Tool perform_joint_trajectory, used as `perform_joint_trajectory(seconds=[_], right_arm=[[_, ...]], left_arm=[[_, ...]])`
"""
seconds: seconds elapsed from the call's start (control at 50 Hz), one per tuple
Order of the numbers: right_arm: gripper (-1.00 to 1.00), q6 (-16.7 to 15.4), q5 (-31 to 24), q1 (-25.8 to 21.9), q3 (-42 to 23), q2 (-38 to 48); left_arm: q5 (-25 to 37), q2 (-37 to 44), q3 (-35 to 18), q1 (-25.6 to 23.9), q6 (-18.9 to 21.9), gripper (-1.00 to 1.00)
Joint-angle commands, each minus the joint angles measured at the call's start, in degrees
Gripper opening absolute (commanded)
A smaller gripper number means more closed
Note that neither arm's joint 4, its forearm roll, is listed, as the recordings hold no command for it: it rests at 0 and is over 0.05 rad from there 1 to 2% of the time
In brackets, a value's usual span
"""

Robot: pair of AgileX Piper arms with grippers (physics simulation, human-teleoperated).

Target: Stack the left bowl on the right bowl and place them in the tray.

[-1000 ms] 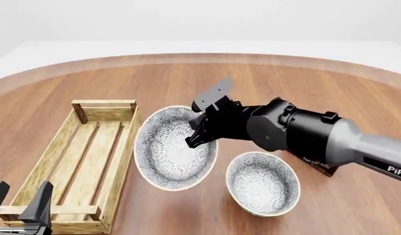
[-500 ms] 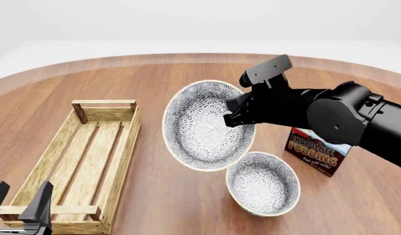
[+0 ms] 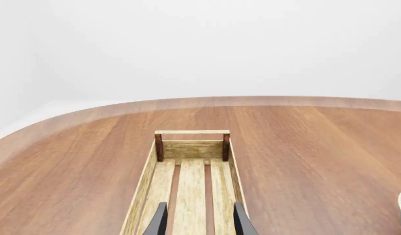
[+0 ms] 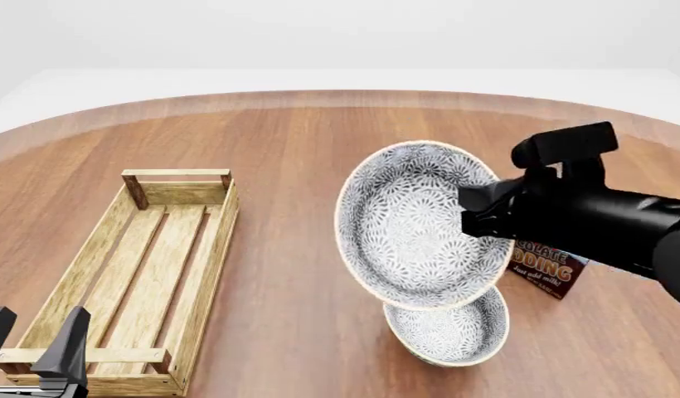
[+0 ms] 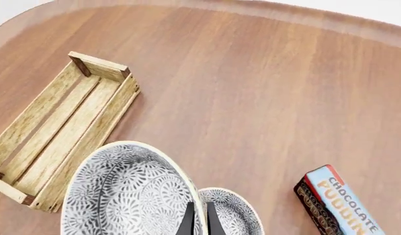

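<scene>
My right gripper [image 4: 481, 214] is shut on the rim of the left bowl [image 4: 420, 224], a grey-patterned bowl held in the air and tilted on edge. In the right wrist view that left bowl [image 5: 125, 191] fills the lower left, with the fingers [image 5: 189, 221] pinching its rim. The right bowl [image 4: 451, 330] stands on the table just below it, partly covered, and the right bowl [image 5: 233, 215] shows beside the fingers. The tray [image 4: 135, 274] lies at the left, holding nothing. My left gripper [image 4: 36, 344] stands open at the tray's near end; the left gripper [image 3: 199, 223] points along the tray [image 3: 190, 171].
A chocolate pudding box [image 4: 548, 270] stands right of the bowls, partly behind my right arm; the pudding box [image 5: 337, 205] is also in the right wrist view. The round wooden table [image 4: 307, 141] stretches beyond.
My right gripper has carried the left bowl up and to the right, from beside the tray to over the right bowl. The left arm has not moved.
</scene>
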State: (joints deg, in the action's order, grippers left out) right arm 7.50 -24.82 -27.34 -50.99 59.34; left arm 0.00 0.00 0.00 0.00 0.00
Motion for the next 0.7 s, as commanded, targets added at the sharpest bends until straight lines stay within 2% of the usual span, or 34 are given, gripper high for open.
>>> perform_joint_trajectory(seconds=[0.02,0.42,0.7], right_arm=[[-1.0,4.22,2.03,2.94,7.74,-7.19],[-1.0,8.72,7.83,6.86,17.34,-10.78],[-1.0,10.09,13.67,9.87,21.88,-7.63]], left_arm=[[0.0,0.0,0.0,0.0,0.0,1.0],[0.0,0.0,0.0,0.0,0.0,1.0],[0.0,0.0,0.0,0.0,0.0,1.0]])
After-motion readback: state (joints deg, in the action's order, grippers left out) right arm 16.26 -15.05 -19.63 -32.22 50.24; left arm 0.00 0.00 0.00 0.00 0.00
